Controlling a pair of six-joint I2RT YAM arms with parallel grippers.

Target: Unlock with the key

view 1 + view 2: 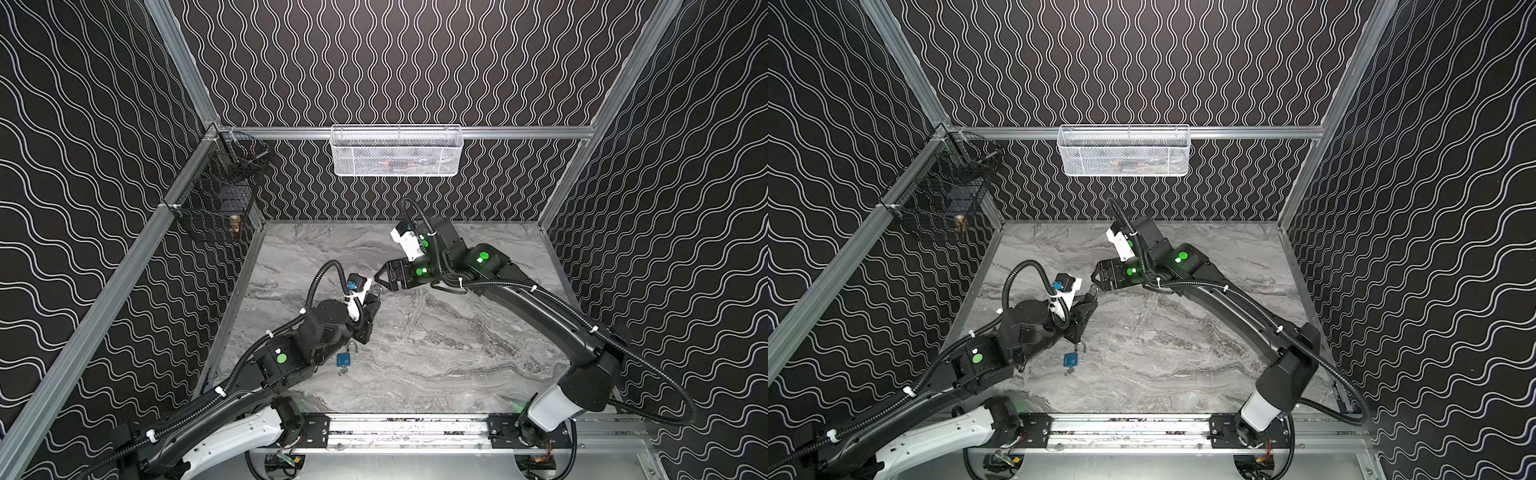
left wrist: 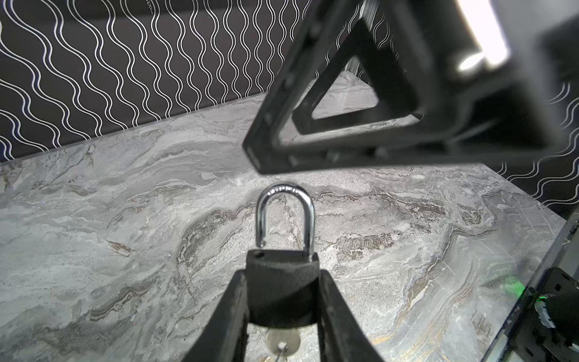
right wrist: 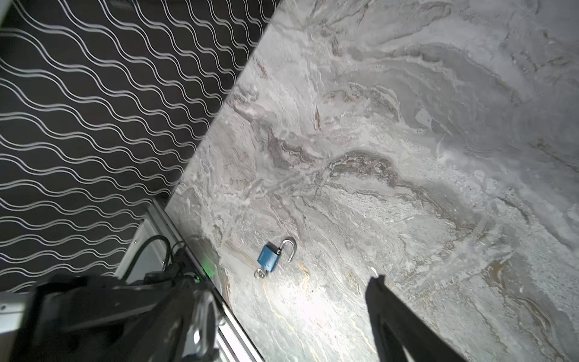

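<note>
My left gripper (image 2: 282,277) is shut on the body of a black padlock (image 2: 282,291), held above the marble table. Its silver shackle (image 2: 285,213) points away from the wrist, and one leg stands out of the body. A silver key (image 2: 283,340) with a ring sits in the underside of the lock, between the fingers. In both top views the left gripper (image 1: 373,299) (image 1: 1089,298) is left of centre. My right gripper (image 1: 379,279) (image 1: 1096,277) (image 3: 286,301) hangs open just beyond the shackle, holding nothing. One of its fingers (image 2: 313,131) looms above the shackle.
A blue padlock (image 1: 343,360) (image 1: 1070,360) (image 3: 269,257) lies on the table by the left arm, shackle swung open, key in it. A white mesh basket (image 1: 397,151) hangs on the back wall and a black wire basket (image 1: 216,195) on the left wall. A metal rail (image 1: 407,428) runs along the front.
</note>
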